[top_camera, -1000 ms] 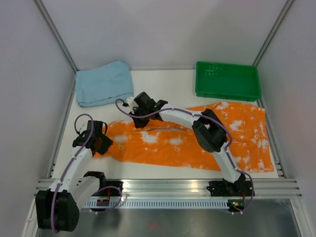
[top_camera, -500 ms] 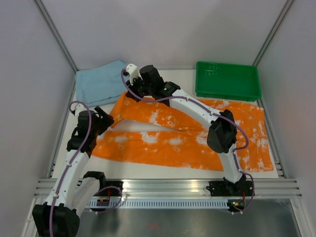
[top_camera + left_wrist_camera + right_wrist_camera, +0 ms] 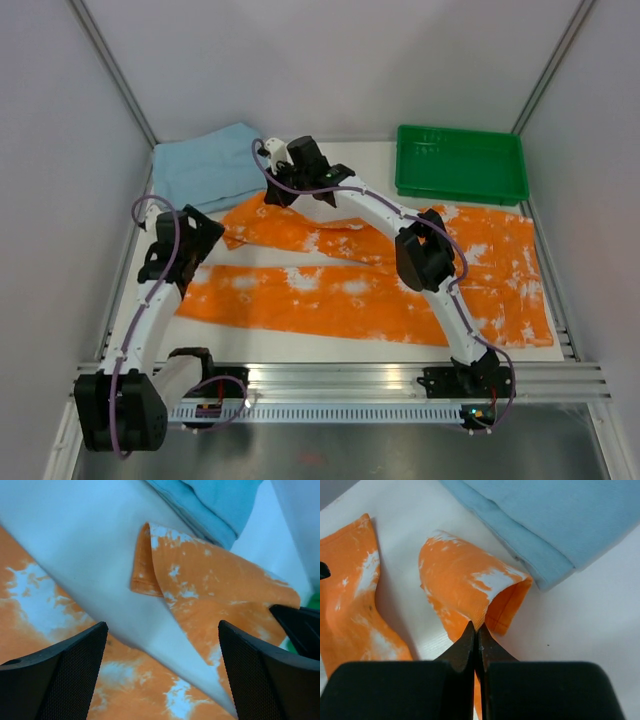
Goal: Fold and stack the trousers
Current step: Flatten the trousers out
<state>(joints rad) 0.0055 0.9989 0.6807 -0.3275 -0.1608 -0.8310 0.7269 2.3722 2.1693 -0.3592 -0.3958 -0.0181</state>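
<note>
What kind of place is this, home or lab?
Probably a robotics lab cell, not a home: plain grey panel walls, an aluminium base rail, and thin orange tie-dye fabric trousers on a white table.

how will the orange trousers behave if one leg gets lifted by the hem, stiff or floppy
Probably very floppy: the trousers lie flat, and the hem pinched in the shut right jaws droops into a loose curl. Likely light, since that thin pinch carries it. Pushed, they would probably bunch rather than slide whole; the leg shows creases.
</note>
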